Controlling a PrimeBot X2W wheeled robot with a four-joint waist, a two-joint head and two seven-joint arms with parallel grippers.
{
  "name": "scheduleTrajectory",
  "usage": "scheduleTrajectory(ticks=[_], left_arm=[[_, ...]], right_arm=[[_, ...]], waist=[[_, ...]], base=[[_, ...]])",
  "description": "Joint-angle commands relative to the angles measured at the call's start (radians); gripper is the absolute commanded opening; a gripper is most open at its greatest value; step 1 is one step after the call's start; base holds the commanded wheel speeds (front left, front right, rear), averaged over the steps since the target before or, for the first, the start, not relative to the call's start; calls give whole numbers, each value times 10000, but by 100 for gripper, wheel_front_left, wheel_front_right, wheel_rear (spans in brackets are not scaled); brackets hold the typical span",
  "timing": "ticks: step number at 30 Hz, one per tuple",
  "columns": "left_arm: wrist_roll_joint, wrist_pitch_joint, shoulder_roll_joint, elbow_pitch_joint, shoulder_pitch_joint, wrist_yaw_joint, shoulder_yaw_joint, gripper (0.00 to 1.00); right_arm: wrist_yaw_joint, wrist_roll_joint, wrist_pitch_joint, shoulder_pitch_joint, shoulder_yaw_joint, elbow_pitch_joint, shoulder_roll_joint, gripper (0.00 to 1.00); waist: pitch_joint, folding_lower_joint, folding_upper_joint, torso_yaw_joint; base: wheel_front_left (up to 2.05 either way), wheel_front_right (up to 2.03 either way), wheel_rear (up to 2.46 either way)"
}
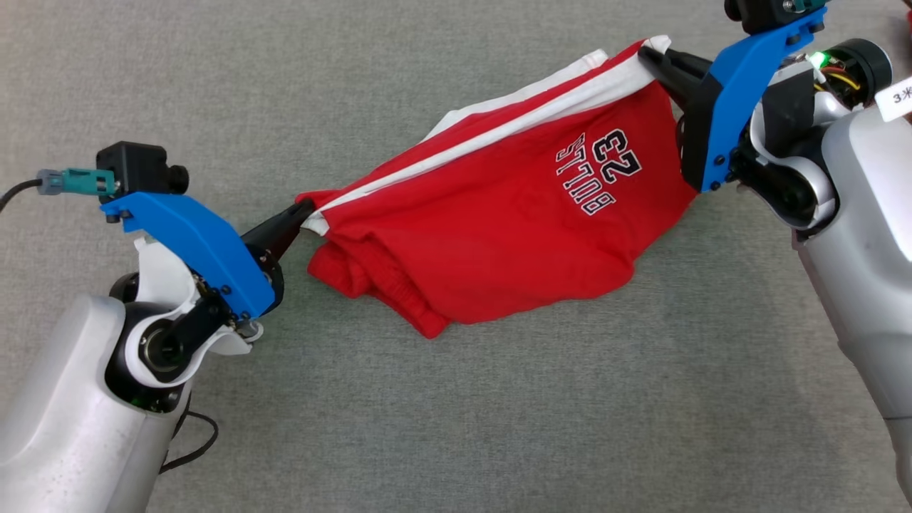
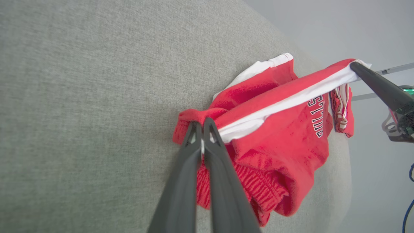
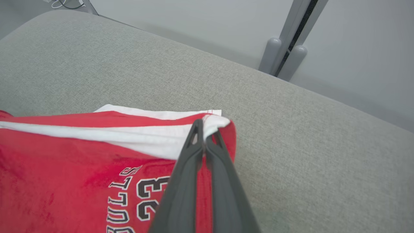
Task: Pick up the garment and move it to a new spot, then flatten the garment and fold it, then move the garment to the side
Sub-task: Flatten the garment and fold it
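The garment (image 1: 499, 221) is a pair of red shorts with a white side stripe and "BULLS 23" printed in black and white. It hangs stretched between both grippers above the grey cloth surface (image 1: 456, 427). My left gripper (image 1: 308, 206) is shut on the stripe's lower-left end, seen close up in the left wrist view (image 2: 202, 124), where the shorts (image 2: 275, 139) sag below the taut stripe. My right gripper (image 1: 647, 51) is shut on the stripe's upper-right end, its tips (image 3: 203, 124) pinching the white hem of the shorts (image 3: 64, 168). The right gripper's finger (image 2: 378, 84) also crosses the left wrist view.
Grey fabric (image 3: 291, 129) covers the whole work surface, with a rounded far edge. A grey post (image 3: 288, 48) and pale wall stand beyond it. A black cable (image 1: 192, 442) trails by my left arm. A white label (image 1: 899, 96) sits on the right forearm.
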Motion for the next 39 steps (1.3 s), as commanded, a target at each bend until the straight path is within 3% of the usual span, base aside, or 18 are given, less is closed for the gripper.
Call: scheduleTrajectory(ticks=[1, 7, 8, 9, 10, 12, 18, 24, 32, 39], left_arm=[[94, -83, -36, 95, -214, -54, -1, 0], [120, -432, -434, 781, -516, -297, -66, 0], [149, -532, -506, 885, -579, -367, -69, 0], [183, -597, -560, 998, -599, -427, -106, 0], [180, -591, -607, 1100, -578, -495, -168, 34], [267, -704, -673, 1279, -572, -591, -220, 100], [548, -1508, -894, 1596, -293, -1002, -257, 100], [1889, -3808, -1129, 1352, 425, -1159, -486, 100], [2994, -7633, -2102, 1422, 1692, -893, -109, 100], [5078, -8346, -2718, 1204, 2242, -457, 836, 100]], right_arm=[[1, 18, -143, -222, 41, 168, 29, 0], [1, 162, -791, -730, 260, 1351, 184, 0], [1, 180, -858, -768, 350, 1538, 228, 11], [1, 216, -926, -798, 447, 1703, 268, 42], [1, 253, -1014, -850, 490, 1841, 302, 100], [1, 335, -1212, -956, 587, 2065, 363, 100], [1, 755, -1737, -859, 1001, 2398, 314, 100], [1, 1192, -2130, -285, 1280, 2484, 194, 100], [1, 1657, -2456, 587, 1396, 2330, -148, 100], [1, 1762, -2705, 1262, 1166, 2351, -476, 100]], waist=[[149, -1, -3, 165], [374, -1, -3, 482], [385, -1, -3, 508], [391, -1, -3, 527], [393, -1, -3, 550], [381, -1, -3, 600], [132, -1, -3, 702], [-429, -1, -3, 624], [-1360, -1, -3, 678], [-1996, -1, -3, 879]], base=[[0, 0, 0], [0, 0, 0], [0, 0, 0], [0, 0, 0], [0, 0, 0], [0, 0, 0], [0, 0, 0], [0, 0, 0], [0, 0, 0], [0, 0, 0]])
